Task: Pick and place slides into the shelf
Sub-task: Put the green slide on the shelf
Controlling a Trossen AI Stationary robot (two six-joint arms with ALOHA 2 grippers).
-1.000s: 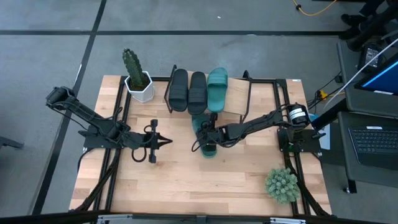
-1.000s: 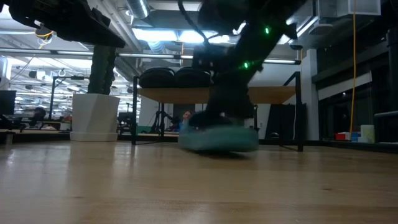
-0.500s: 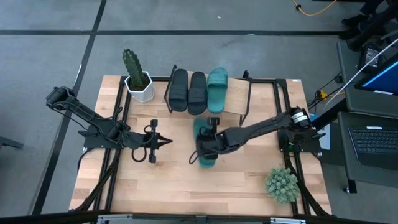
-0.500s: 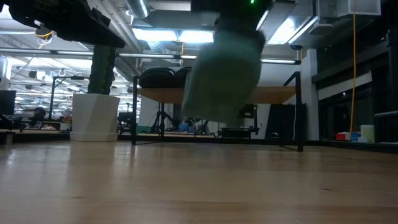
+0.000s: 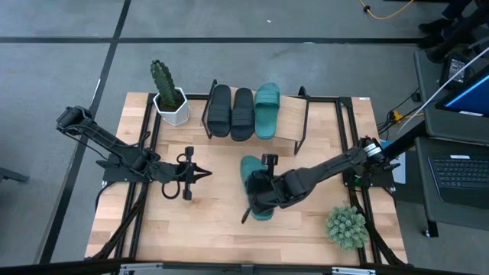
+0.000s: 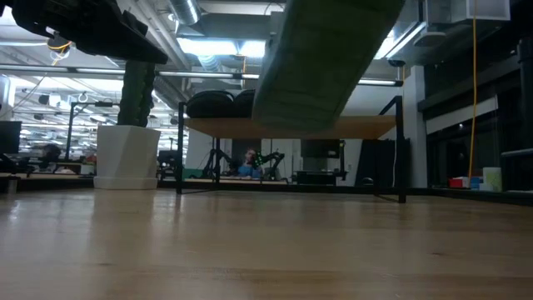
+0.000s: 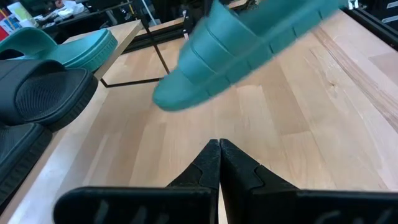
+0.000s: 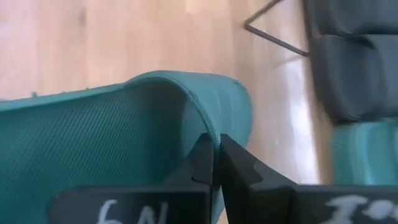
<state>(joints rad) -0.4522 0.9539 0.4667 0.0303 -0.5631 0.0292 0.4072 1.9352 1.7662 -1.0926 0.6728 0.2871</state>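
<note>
Gripping the strap edge of a teal slide between closed fingers, the right gripper holds the sandal clear of the wooden tabletop, near the table's middle and in front of the shelf. From table height, the lifted sandal's underside fills the upper frame, hiding part of the rack behind. On the shelf board sit two black slides and a second teal slide, side by side, with bare board at the right end. A potted cactus stands left of the shelf; a spiky green plant sits near the table's front right corner. The left gripper waits shut and empty at centre left.
</note>
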